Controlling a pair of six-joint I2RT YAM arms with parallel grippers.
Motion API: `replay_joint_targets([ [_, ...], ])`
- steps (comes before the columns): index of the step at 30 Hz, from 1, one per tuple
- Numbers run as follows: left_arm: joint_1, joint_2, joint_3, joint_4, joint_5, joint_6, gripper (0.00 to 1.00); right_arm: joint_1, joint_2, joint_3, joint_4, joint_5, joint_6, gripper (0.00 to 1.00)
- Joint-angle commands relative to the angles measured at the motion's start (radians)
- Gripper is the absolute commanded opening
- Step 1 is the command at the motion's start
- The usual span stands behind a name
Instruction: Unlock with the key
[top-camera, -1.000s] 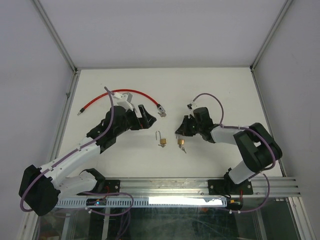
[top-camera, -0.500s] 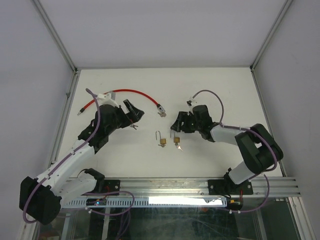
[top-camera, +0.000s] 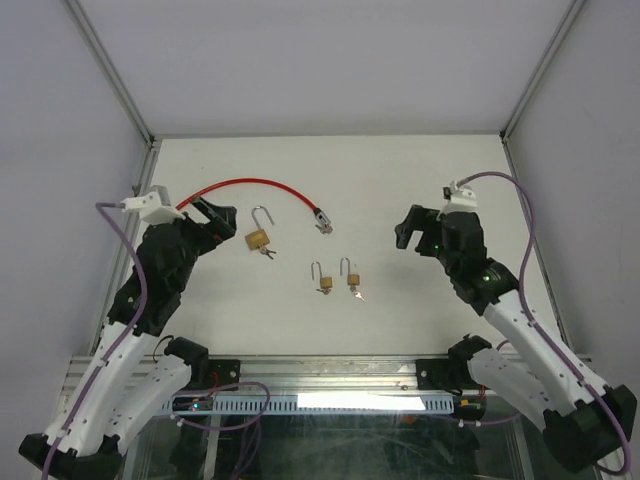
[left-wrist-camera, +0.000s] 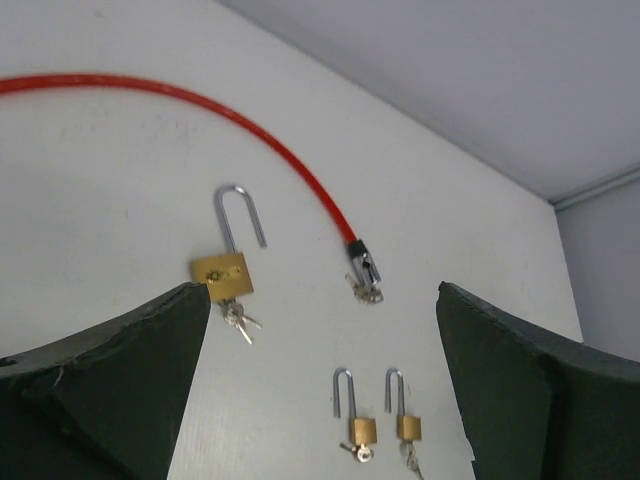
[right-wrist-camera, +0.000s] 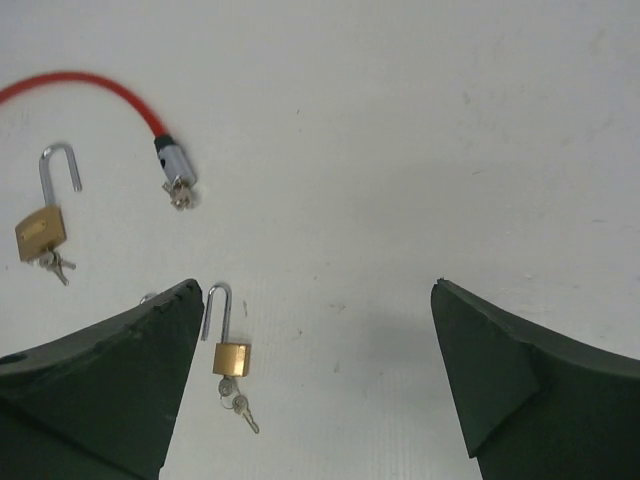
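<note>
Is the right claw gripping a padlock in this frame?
No, the right claw stands open and empty, with the nearest padlock lying free on the table.

The left arm (top-camera: 140, 300) and right arm (top-camera: 510, 310) had white links, black joints, and purple cables (top-camera: 527, 240) looped alongside.
</note>
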Motion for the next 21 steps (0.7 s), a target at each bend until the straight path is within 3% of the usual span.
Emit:
replay_joint_targets([
  [1, 0.003, -0.098, 0.076, 0.011, -0.176, 0.171, 0.99, -0.001, -0.172, 0.071, -0.161, 0.229, -0.017, 1.00],
  [5, 0.003, -0.165, 0.040, 0.088, -0.173, 0.280, 0.99, 0.000, -0.312, 0.052, -0.144, 0.281, -0.016, 1.00],
  [9, 0.003, -0.218, -0.035, 0.159, -0.173, 0.290, 0.99, 0.000, -0.405, 0.018, -0.097, 0.293, -0.002, 1.00],
  [21, 0.016, -0.218, -0.058, 0.157, -0.185, 0.293, 0.99, -0.001, -0.368, 0.009, -0.076, 0.315, 0.025, 1.00],
])
